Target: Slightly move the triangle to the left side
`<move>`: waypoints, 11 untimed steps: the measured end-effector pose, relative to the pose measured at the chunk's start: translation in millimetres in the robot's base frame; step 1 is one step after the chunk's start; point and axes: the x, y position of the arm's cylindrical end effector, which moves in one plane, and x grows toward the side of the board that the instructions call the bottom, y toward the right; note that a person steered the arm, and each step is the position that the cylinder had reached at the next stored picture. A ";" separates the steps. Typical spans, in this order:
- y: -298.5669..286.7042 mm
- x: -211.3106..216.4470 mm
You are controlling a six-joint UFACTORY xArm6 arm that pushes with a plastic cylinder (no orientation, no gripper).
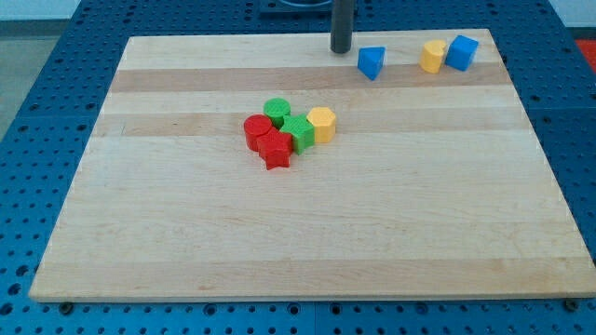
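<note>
The blue triangle [372,62] lies near the view's top edge of the wooden board [186,251], right of centre. My tip [341,50] stands just to the view's left of it, a small gap apart, slightly higher in the view. A yellow block [432,56] and a blue block [461,52] sit side by side further to the view's right.
A tight cluster sits near the board's middle: a green cylinder [277,111], a red cylinder [257,129], a red star-like block [276,151], a green block [299,132] and a yellow hexagonal block [321,123]. A blue perforated table [37,112] surrounds the board.
</note>
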 end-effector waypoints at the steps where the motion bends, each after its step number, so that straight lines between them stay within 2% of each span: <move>1: 17.5 -2.6; 4: 51.8 43.6; 6: 107.9 57.2; 7: 105.2 74.9; 8: 70.9 77.5; 10: 15.1 64.9; 11: 12.2 42.8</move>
